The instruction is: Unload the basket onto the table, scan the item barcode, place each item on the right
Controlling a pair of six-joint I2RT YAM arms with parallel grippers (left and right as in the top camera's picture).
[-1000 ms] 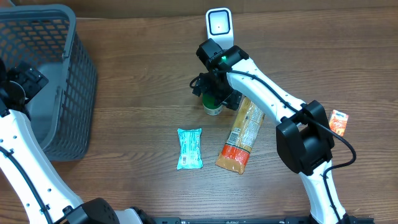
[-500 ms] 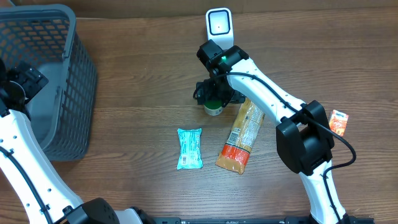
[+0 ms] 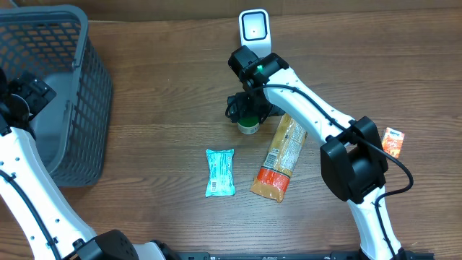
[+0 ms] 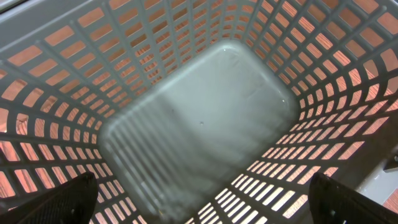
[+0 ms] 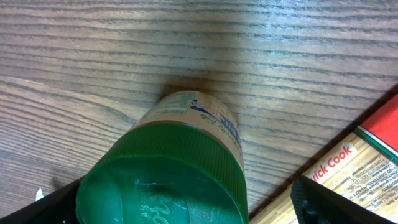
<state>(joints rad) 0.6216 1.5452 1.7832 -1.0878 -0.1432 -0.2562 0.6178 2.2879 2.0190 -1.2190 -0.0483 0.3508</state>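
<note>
Green-capped round plastic jar (image 3: 247, 126), upright, is straddled by the wide-spread right gripper (image 3: 249, 110). Grasping, lifting and presentation to the white upright scanner (image 3: 254, 27) are judged not yet done.

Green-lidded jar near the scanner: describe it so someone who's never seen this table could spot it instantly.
Start at the white scanner at the far edge of the table and come toward the near side. The jar sits there, just left of the long orange packet. It is the only round, green-lidded container; its neighbours are flat packets.
</note>
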